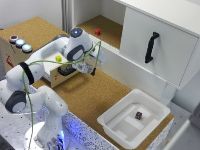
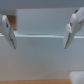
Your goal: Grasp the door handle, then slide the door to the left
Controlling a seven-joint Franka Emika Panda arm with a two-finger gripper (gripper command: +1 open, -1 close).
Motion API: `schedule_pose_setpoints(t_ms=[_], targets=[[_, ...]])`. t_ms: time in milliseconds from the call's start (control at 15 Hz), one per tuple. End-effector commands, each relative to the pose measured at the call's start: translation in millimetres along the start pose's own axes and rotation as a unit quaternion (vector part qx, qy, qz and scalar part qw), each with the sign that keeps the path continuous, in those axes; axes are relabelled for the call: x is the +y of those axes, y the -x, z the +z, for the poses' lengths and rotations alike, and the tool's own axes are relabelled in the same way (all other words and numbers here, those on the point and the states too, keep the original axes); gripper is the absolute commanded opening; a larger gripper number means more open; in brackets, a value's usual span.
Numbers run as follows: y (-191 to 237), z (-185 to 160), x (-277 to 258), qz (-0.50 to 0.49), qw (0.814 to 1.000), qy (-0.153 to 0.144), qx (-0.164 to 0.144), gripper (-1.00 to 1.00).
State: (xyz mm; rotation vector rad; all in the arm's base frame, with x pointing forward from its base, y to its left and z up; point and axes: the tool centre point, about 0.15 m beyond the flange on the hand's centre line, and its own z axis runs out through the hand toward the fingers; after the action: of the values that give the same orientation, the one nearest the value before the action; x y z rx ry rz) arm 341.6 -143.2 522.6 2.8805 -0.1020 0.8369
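The door point(image 1: 170, 35) is a large white cabinet panel on the exterior view's right. Its slim black door handle point(image 1: 151, 47) stands upright near the panel's middle. My gripper point(image 1: 92, 69) hovers over the cork floor well to the left of the handle, beside a small wooden box, and touches nothing. In the wrist view the gripper point(image 2: 40, 31) is open, its two fingers point(image 2: 73, 29) spread wide with nothing between them. Blurred white cabinet surfaces fill that view and the handle is not in it.
Left of the door, the open cabinet bay point(image 1: 107, 27) holds a small red object point(image 1: 97, 31). A wooden drawer box point(image 1: 62, 70) stands by the gripper, with a yellow cube point(image 1: 58, 58) on it. A white tub point(image 1: 116, 116) holding a dark cube point(image 1: 138, 115) stands in front. A button box point(image 1: 15, 50) stands far left.
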Motion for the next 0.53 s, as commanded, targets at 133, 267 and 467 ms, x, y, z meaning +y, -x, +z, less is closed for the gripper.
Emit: schedule_pose_setpoints(t_ms=[133, 267, 467], targets=[[-69.0, 19.3, 151.5, 0.038, 0.997, -0.027, -0.066, 1.00], [-98.3, 26.4, 173.7, 0.016, 0.998, -0.040, -0.055, 1.00], [-144.1, 29.7, 192.2, -0.017, 0.997, -0.067, -0.036, 1.00]])
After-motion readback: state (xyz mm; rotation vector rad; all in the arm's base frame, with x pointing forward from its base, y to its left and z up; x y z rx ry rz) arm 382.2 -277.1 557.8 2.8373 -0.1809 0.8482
